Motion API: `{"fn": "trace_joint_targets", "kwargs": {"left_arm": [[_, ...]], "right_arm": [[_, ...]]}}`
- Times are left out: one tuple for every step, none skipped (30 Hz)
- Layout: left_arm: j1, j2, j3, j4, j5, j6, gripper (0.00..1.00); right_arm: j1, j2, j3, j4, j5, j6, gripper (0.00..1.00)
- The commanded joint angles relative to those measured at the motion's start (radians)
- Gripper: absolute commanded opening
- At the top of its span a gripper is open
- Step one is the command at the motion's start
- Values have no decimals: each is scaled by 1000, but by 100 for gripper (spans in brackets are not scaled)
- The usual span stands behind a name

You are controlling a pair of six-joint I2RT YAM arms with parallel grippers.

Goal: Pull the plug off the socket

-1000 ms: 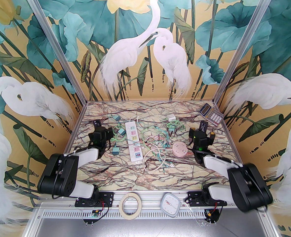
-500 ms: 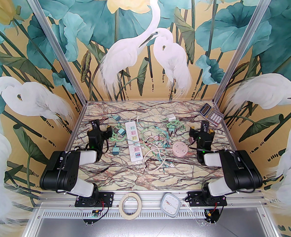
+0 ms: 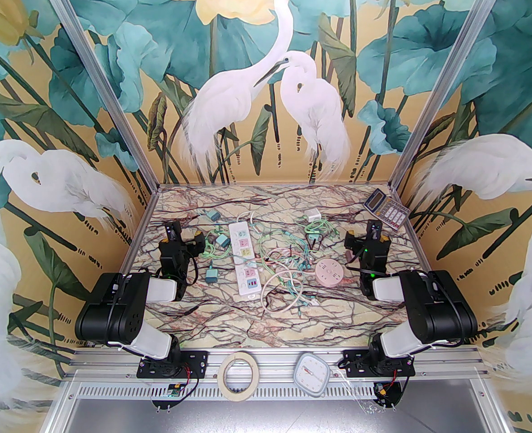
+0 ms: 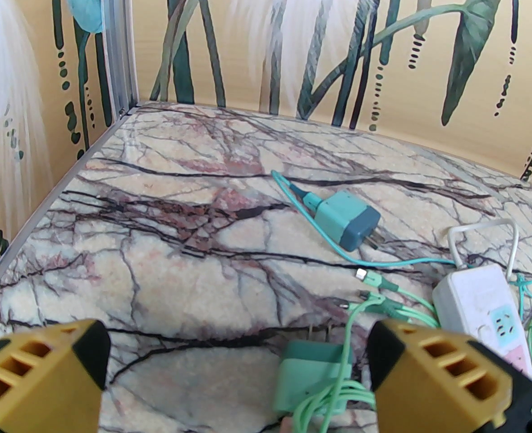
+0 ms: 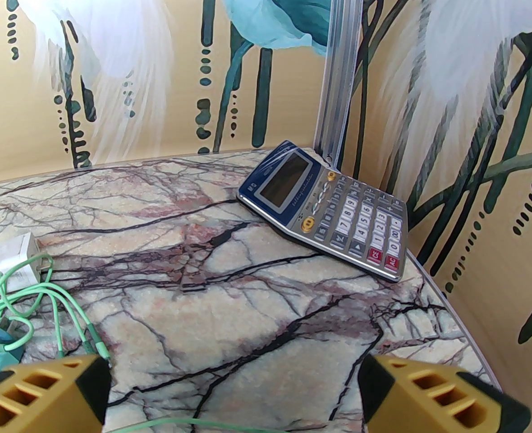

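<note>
A white power strip [image 3: 244, 260] with coloured outlets lies lengthwise left of the table's middle; its far end [image 4: 482, 302] shows in the left wrist view. Whether a plug sits in it, I cannot tell. Loose teal plugs lie to its left [image 3: 221, 241], [image 3: 211, 274]. My left gripper [image 3: 185, 234] hangs open left of the strip; between its yellow fingers [image 4: 45, 372] a green plug [image 4: 311, 375] lies on the table, with a teal plug [image 4: 347, 220] farther off. My right gripper [image 3: 378, 235] is open near the right edge, its fingers [image 5: 433, 395] over bare table.
A tangle of green, pink and white cables [image 3: 288, 264] spreads right of the strip. A pink round socket [image 3: 329, 272] lies beside it, a white adapter [image 5: 11, 260] behind. A calculator [image 5: 333, 210] sits in the far right corner. Tape roll [image 3: 239, 376] rests at the near rail.
Both arms still reach forward over the table. The left gripper drifted left, away from the strip. The right arm's elbow swung inward and up. Both grippers stayed open.
</note>
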Motion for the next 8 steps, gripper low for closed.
{"fn": "trace_joint_targets", "kwargs": {"left_arm": [[5, 7, 9, 26, 22, 3, 100], [5, 6, 9, 26, 21, 3, 100], [5, 7, 8, 26, 21, 3, 100], [5, 6, 9, 25, 22, 3, 100], [5, 6, 9, 26, 22, 2, 100], [5, 7, 9, 26, 21, 2, 100], [6, 6, 9, 25, 21, 3, 100], [5, 6, 9, 26, 21, 3, 100]], "right_arm": [[-6, 2, 18, -7, -12, 14, 99], [-6, 2, 19, -7, -12, 14, 99], [-7, 2, 19, -9, -12, 13, 99], [-6, 2, 19, -13, -14, 15, 99], [-7, 2, 21, -13, -15, 15, 99], [-6, 2, 21, -13, -14, 15, 99], [-7, 1, 19, -11, -14, 15, 99], [-6, 2, 19, -8, -13, 15, 99]]}}
